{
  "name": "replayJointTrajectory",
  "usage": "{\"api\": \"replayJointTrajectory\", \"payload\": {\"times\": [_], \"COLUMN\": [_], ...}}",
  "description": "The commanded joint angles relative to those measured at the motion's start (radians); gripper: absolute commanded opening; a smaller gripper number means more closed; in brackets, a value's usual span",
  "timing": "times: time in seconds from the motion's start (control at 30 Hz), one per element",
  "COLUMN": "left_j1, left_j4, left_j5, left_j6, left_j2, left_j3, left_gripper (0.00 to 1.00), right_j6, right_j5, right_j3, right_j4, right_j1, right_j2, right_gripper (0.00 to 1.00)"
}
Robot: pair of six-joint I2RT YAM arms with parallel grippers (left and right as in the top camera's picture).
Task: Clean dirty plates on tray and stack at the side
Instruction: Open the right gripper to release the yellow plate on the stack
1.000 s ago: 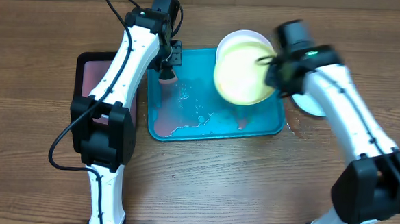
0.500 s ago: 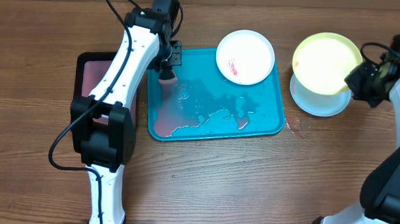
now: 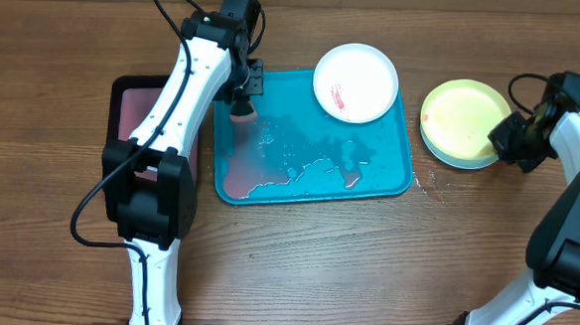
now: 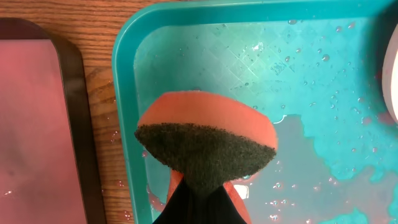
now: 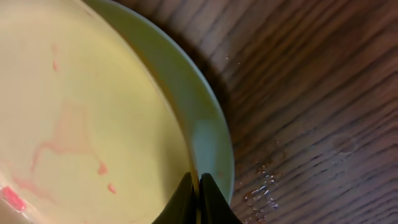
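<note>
The yellow-green plate [image 3: 461,119] lies on the pale blue plate [image 3: 448,155] on the table, right of the teal tray [image 3: 400,183]. My right gripper [image 3: 504,140] is shut on the yellow-green plate's right rim [image 5: 186,163]; faint red marks show on that plate [image 5: 68,130], and the pale blue plate's rim [image 5: 208,134] peeks out beneath. A white plate [image 3: 355,81] with a red smear rests on the tray's far right corner. Over the tray's far left corner, my left gripper [image 3: 242,100] is shut on an orange sponge [image 4: 205,134] with a dark scouring face.
Pinkish water pools on the tray floor [image 4: 311,143]. A black tray with a pinkish inside [image 3: 139,110] sits left of the teal tray, its edge [image 4: 78,124] close by. Water drops lie on the wood [image 5: 261,183] beside the stacked plates.
My right arm carried the yellow-green plate from above the tray rightward and lowered it onto the pale blue plate. The left arm and sponge have not moved.
</note>
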Motion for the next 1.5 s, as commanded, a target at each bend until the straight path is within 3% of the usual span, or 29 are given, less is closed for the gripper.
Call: {"api": "replayJointTrajectory", "payload": {"times": [0.0,0.07,0.17,0.23,0.5,0.73,0.93,1.47], "left_j1": [-0.004,-0.004,-0.004,-0.004,-0.007,-0.007,-0.007,-0.007], "left_j4": [0.001,0.002,0.003,0.003,0.005,0.008,0.005,0.004], "left_j5": [0.008,0.008,0.008,0.008,0.008,0.008,0.008,0.008], "left_j6": [0.005,0.005,0.005,0.005,0.005,0.004,0.005,0.005], "left_j2": [-0.009,-0.009,-0.009,-0.009,-0.009,-0.009,-0.009,-0.009], "left_j3": [-0.003,-0.003,-0.003,-0.003,-0.003,-0.003,-0.003,-0.003], "left_gripper": [0.04,0.04,0.04,0.04,0.04,0.04,0.04,0.04], "right_j6": [0.002,0.002,0.0,-0.015,-0.098,-0.274,-0.42,-0.429], "right_j5": [0.041,0.041,0.02,-0.047,-0.182,-0.215,-0.209,-0.143], "right_j3": [-0.003,-0.003,-0.002,0.006,0.097,0.071,0.004,-0.192], "right_j4": [-0.004,-0.011,-0.023,-0.034,-0.127,-0.177,-0.188,-0.002], "right_j1": [-0.009,-0.009,-0.009,-0.008,0.023,0.182,0.31,0.354], "right_j2": [0.016,0.016,0.016,0.013,-0.053,-0.076,-0.076,-0.076], "right_gripper": [0.04,0.09,0.36,0.44,0.46,0.45,0.36,0.34]}}
